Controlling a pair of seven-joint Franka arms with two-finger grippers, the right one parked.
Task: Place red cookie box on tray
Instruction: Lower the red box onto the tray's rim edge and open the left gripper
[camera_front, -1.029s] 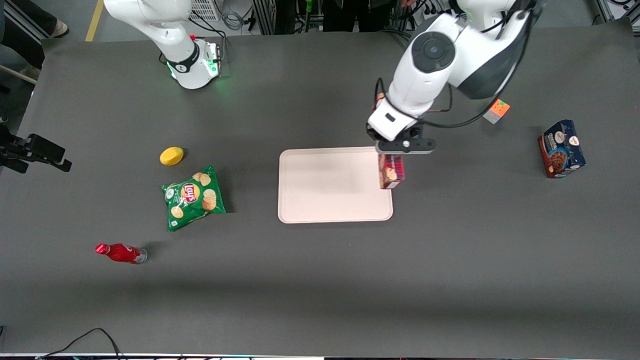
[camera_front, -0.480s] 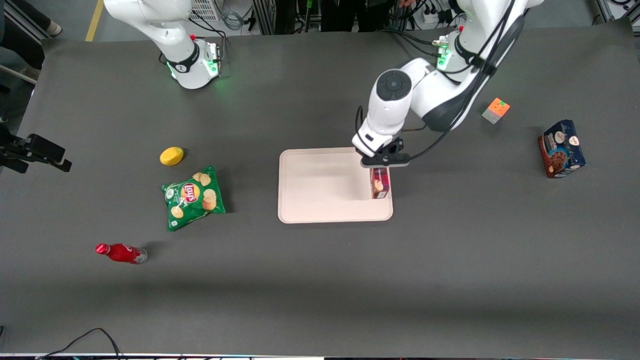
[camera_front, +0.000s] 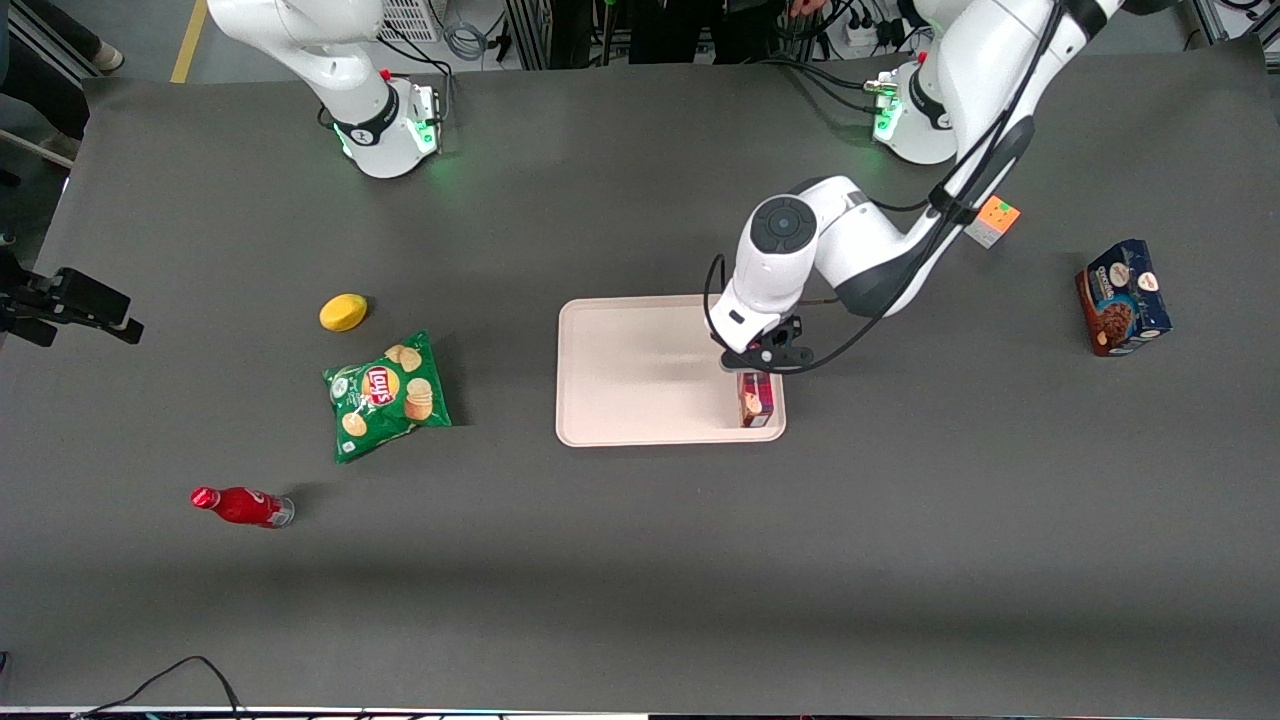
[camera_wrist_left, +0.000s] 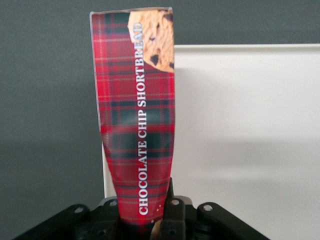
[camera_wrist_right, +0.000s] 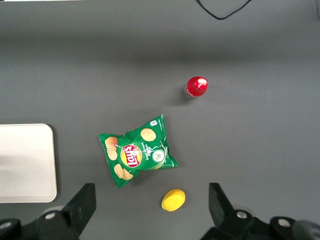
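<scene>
The gripper (camera_front: 757, 362) grips the red box (camera_front: 756, 400) by one end over the tray (camera_front: 640, 400), at the tray's corner nearest the front camera, toward the working arm's end.

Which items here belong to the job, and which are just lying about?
Job:
red box, held by the gripper over the tray's edge toward the working arm
tray

Lying about:
blue box
cube
chips
lemon
red bottle
</scene>
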